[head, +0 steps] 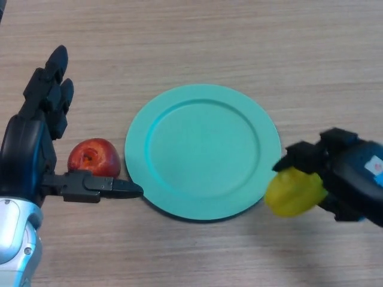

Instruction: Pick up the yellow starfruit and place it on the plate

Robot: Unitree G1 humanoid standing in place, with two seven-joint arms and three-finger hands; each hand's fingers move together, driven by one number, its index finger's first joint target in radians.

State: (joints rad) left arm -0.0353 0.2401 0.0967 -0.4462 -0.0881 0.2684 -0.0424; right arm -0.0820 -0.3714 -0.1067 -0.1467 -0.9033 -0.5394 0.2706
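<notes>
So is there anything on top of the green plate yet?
No. The plate shows only its bare green surface. The yellow starfruit sits beside its right rim, gripped in the right hand. The red apple sits by its left rim, beside the open left hand.

Yellow starfruit [293, 192] beside teal plate [202, 150]

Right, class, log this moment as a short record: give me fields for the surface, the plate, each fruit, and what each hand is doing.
surface: wooden table
plate: teal plate, centre of table, nothing on it
starfruit: yellow starfruit, held at the plate's right edge, not yet on the plate
apple: red apple, on the table just left of the plate
right hand: right hand, fingers curled round the starfruit
left hand: left hand, fingers straight, thumb stretched below the apple toward the plate, holding nothing
</notes>
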